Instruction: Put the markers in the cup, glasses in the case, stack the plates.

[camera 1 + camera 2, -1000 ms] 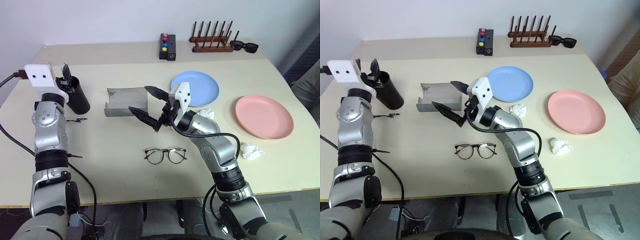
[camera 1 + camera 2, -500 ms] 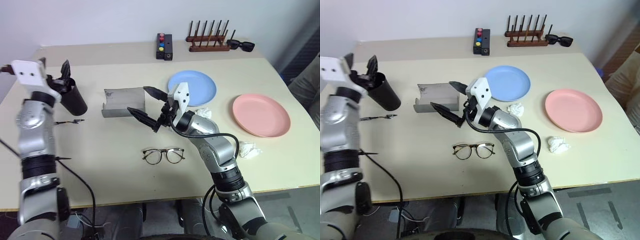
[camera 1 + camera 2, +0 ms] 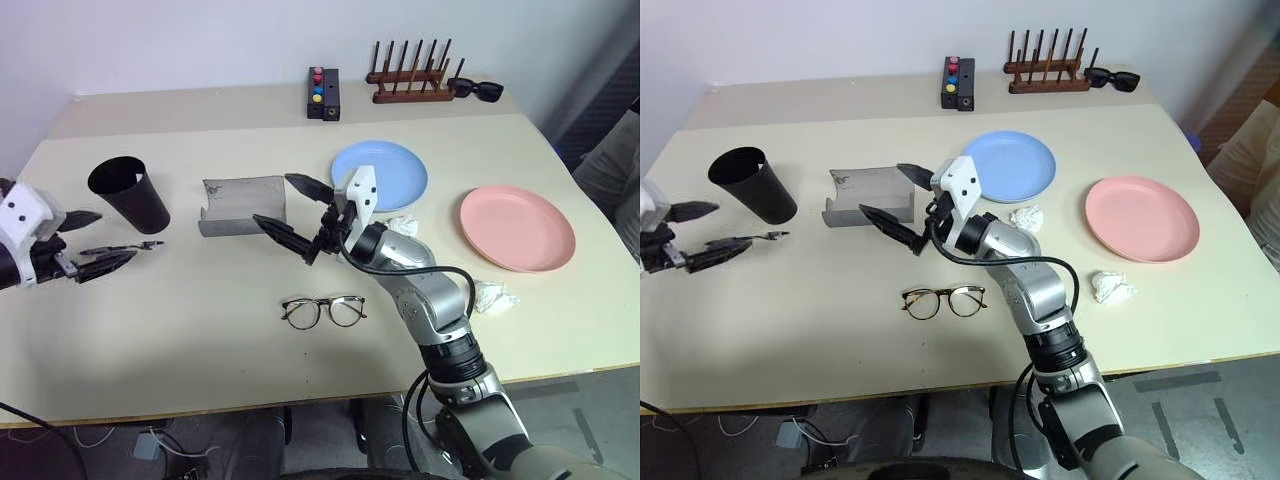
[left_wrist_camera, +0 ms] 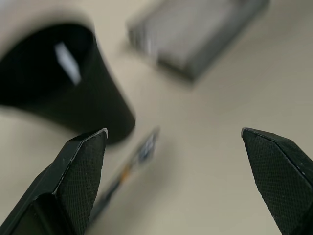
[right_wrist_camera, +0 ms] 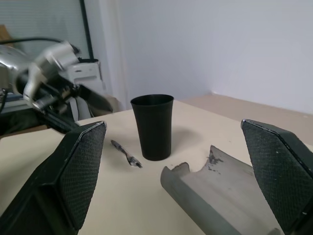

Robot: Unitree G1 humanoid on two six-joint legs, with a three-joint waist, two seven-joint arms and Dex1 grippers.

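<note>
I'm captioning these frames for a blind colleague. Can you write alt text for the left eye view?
Both grippers are open over a beige table: the right gripper hovers by the open grey case, the left gripper near a dark marker beside the black cup. Glasses lie in front; blue plate and pink plate sit apart.

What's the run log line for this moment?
left gripper: open, empty | right gripper: open, empty | dark marker: on table beside cup | glasses: outside case

Cup [image 4: 58,83] blurred (rim cut off); marker [image 4: 128,169] indistinct.
</note>
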